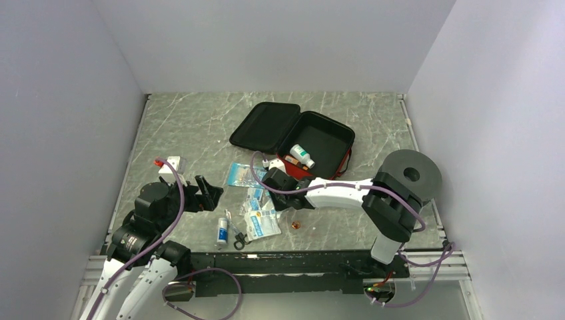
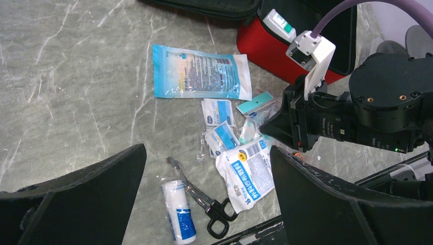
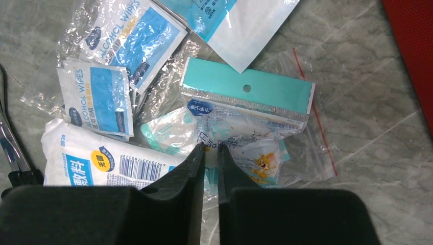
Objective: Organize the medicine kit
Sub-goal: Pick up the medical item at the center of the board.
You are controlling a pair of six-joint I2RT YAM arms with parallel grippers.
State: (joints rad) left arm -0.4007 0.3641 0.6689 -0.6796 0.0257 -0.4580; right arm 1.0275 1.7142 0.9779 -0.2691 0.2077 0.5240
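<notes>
The medicine kit (image 1: 263,125) lies open at the back of the table, red shell and black lining, with a white bottle (image 1: 302,155) inside; its red wall shows in the left wrist view (image 2: 265,51) and the right wrist view (image 3: 414,41). My right gripper (image 3: 211,148) is low over the pile of packets (image 1: 270,180), jaws shut on a clear packet with a teal header (image 3: 247,92). My left gripper (image 2: 207,150) is open and empty, above the scissors (image 2: 204,199) and bandage roll (image 2: 178,209), left of the pile (image 1: 210,190).
Loose packets lie in front of the kit: a large blue-white pouch (image 2: 199,71), alcohol wipes (image 3: 104,97), a white gauze pack (image 2: 247,171). A white camera mount sits on my left arm. A small copper item (image 1: 297,225) lies near the front edge.
</notes>
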